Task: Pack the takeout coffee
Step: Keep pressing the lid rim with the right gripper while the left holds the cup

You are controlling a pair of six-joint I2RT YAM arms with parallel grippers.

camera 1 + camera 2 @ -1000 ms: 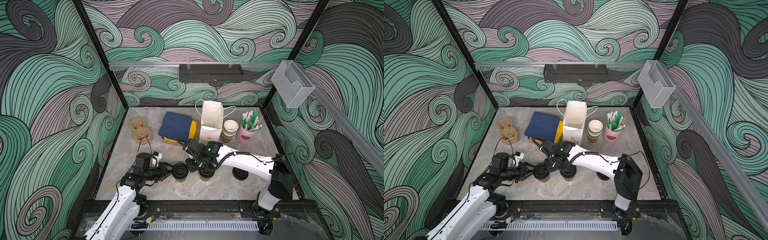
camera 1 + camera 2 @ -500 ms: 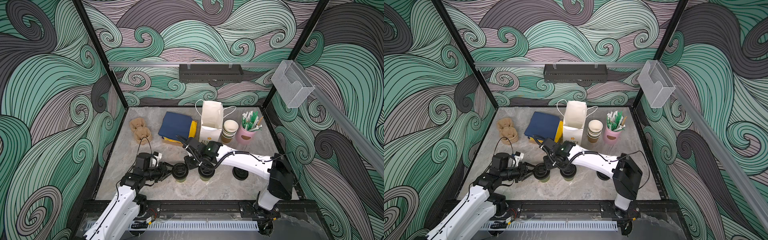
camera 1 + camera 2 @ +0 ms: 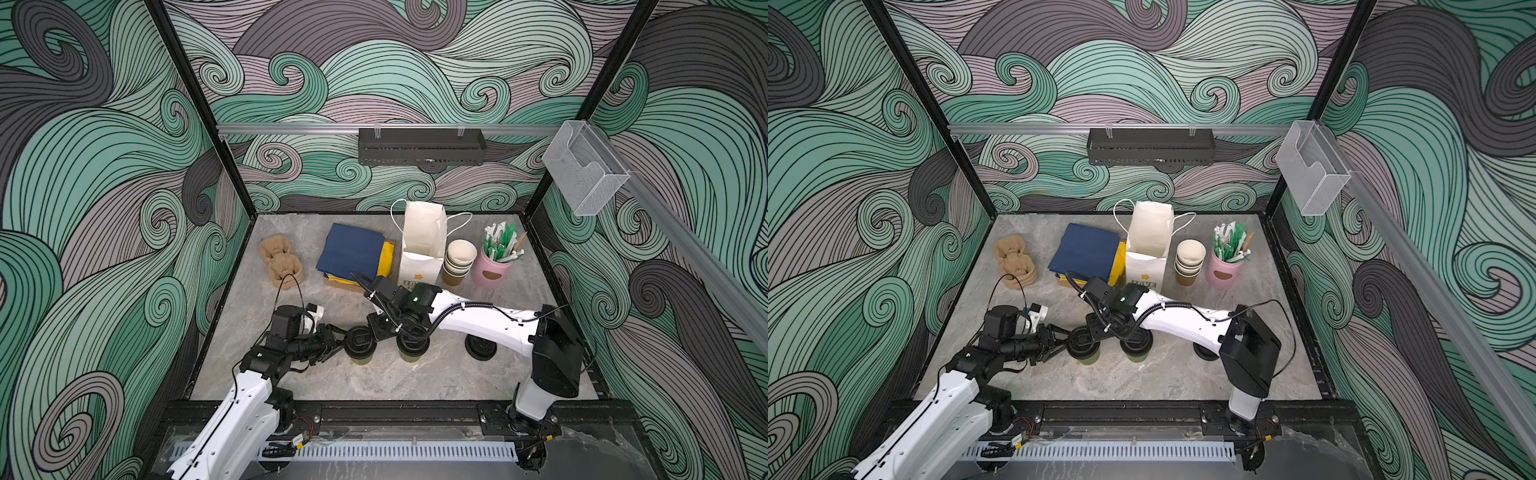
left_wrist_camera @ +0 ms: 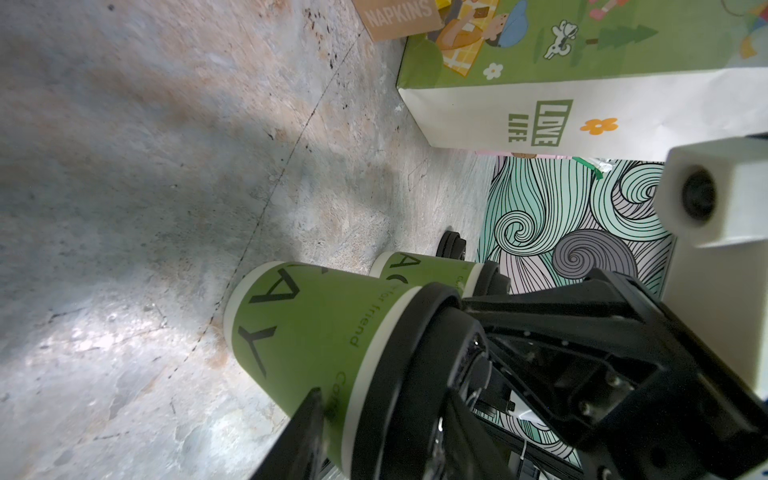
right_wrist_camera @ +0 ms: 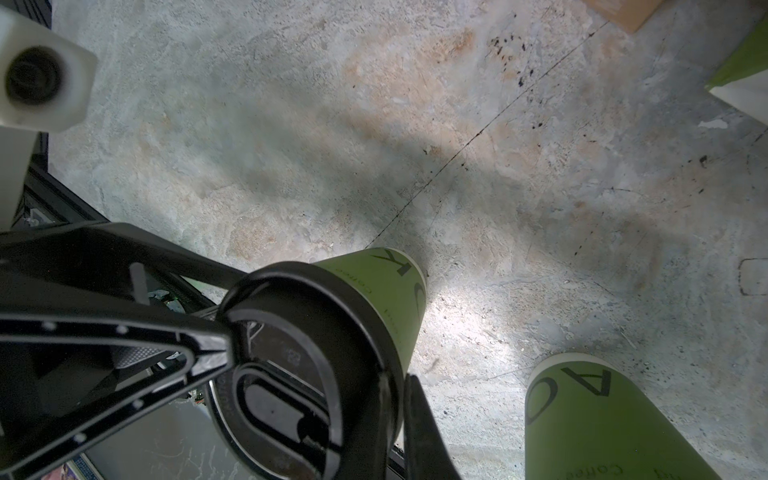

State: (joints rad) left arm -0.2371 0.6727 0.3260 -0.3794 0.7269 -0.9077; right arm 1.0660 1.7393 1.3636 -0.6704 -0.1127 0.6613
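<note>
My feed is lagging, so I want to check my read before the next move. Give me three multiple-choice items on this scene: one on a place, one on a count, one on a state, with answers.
1. The white paper bag stands:
A) right beside the stack of lidless cups
B) at the front edge
C) flat on its side

2. Lidded cups in view:
A) one
B) two
C) four

3. The left end effector is:
A) raised over the bag
B) open in mid-air
C) closed on the left lidded cup

Answers:
1 A: both top views show the bag upright at the back, next to the stack.
2 B: the left lidded cup and the right lidded cup stand side by side.
3 C: the left wrist view shows its fingers against the cup's sides.
</note>
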